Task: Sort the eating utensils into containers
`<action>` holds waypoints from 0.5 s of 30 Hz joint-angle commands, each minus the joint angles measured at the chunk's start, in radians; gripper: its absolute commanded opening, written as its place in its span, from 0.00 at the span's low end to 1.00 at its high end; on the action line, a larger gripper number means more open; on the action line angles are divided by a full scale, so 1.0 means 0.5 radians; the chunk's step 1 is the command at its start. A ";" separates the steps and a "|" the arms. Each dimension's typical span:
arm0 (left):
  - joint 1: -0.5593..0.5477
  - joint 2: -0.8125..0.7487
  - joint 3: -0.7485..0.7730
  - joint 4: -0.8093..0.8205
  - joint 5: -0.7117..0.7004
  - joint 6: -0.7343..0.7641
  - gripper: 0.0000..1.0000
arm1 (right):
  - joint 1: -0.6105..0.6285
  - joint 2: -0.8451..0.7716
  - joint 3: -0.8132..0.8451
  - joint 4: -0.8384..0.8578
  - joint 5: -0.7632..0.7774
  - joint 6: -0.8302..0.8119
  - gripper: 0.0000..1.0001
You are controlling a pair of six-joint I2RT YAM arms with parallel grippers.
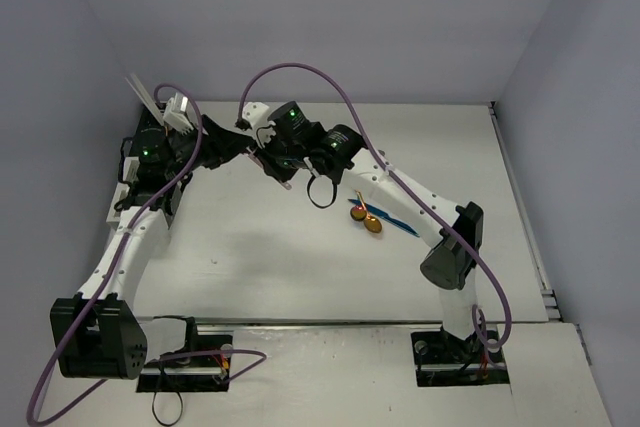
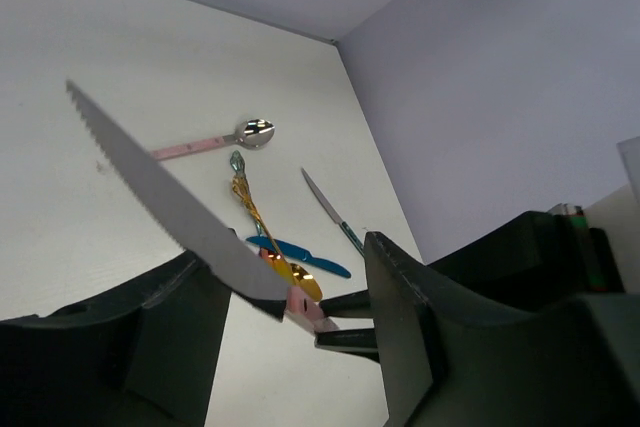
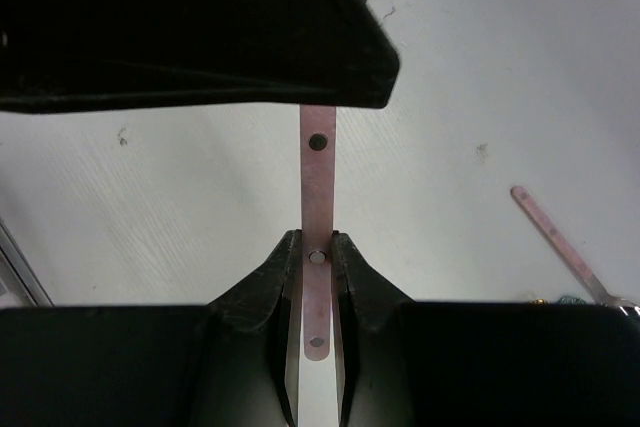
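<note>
My right gripper [image 3: 318,239] is shut on the pink handle of a serrated knife [image 3: 318,167]. The silver blade [image 2: 150,182] runs between the fingers of my left gripper [image 2: 285,247], which stand wide apart around it. In the top view the two grippers meet at the back left, left [image 1: 222,143] and right [image 1: 262,157]. A dark caddy [image 1: 181,109] with pale sticks [image 1: 140,97] stands behind my left wrist. A white caddy is mostly hidden by that arm. Gold spoons [image 1: 372,219] and a blue piece [image 1: 400,224] lie mid-table.
In the left wrist view a pink-handled spoon [image 2: 215,140], a gold spoon [image 2: 262,222], a blue-handled piece [image 2: 300,252] and a thin knife [image 2: 330,209] lie on the white table. Walls close in the back and sides. A pink handle [image 3: 560,242] lies at the right.
</note>
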 commanded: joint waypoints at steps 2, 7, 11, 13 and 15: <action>-0.001 -0.043 0.083 0.268 -0.019 -0.097 0.40 | 0.022 -0.138 -0.008 0.121 0.052 -0.021 0.00; 0.002 -0.054 0.074 0.269 -0.012 -0.107 0.15 | 0.025 -0.135 -0.029 0.126 0.057 -0.022 0.00; 0.011 -0.052 0.071 0.272 -0.008 -0.078 0.00 | 0.028 -0.124 -0.021 0.127 0.046 -0.022 0.15; 0.023 -0.051 0.075 0.257 -0.005 -0.050 0.00 | 0.025 -0.127 -0.029 0.126 0.042 -0.017 0.50; 0.053 -0.047 0.141 0.127 0.004 0.064 0.00 | 0.023 -0.149 -0.033 0.126 0.052 0.009 0.81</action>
